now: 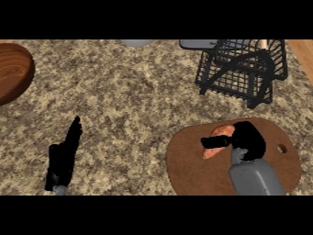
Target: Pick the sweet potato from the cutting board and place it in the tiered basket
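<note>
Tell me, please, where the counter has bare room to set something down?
The widest bare stretch lies between the wooden bowl, the tiered basket and the left hand. It is crowded on the cutting board, where the right hand closes on the sweet potato.

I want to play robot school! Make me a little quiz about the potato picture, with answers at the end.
1. True or false: the sweet potato is already inside the tiered basket.
2. Which robot hand is curled round the sweet potato? A) the left robot hand B) the right robot hand
3. Fill the gap: the sweet potato is over the brown ______.

Key
1. False. It is at the cutting board, and the black wire basket stands apart, farther back on the counter.
2. B. The left robot hand rests open at the lower left, holding nothing.
3. Cutting board.
</note>
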Motion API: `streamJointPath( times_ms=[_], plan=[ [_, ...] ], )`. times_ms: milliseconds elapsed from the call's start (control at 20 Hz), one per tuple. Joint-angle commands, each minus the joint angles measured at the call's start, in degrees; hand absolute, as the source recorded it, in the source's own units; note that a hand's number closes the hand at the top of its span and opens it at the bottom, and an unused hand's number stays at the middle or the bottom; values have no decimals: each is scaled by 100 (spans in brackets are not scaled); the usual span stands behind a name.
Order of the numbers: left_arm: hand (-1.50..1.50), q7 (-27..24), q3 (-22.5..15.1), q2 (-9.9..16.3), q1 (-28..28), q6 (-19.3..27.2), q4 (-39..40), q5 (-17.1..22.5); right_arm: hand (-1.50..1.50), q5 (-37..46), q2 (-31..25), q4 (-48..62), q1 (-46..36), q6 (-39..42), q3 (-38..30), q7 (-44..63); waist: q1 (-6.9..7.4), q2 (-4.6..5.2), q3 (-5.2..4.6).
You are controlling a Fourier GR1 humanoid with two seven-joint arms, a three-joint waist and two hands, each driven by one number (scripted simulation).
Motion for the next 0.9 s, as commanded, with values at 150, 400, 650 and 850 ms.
streamJointPath(
  times_ms=[150,400,650,850],
  plan=[
    [0,-20,-121,-150,322,33,-131,-121,150,690,159,277,-154,-140,511,1075,37,58,77],
    [0,-32,103,-24,219,-6,-117,-68,150,-246,-1625,-36,175,1011,60,-2746,-40,68,86],
    [0,-9,53,-64,387,26,-282,-70,150,-932,-2914,-463,596,1006,-353,-5174,-108,46,94],
    [0,-22,188,11,304,-71,-95,-17,150,-2232,-3260,-1084,526,1307,-1721,-5586,-219,27,81]
  ],
)
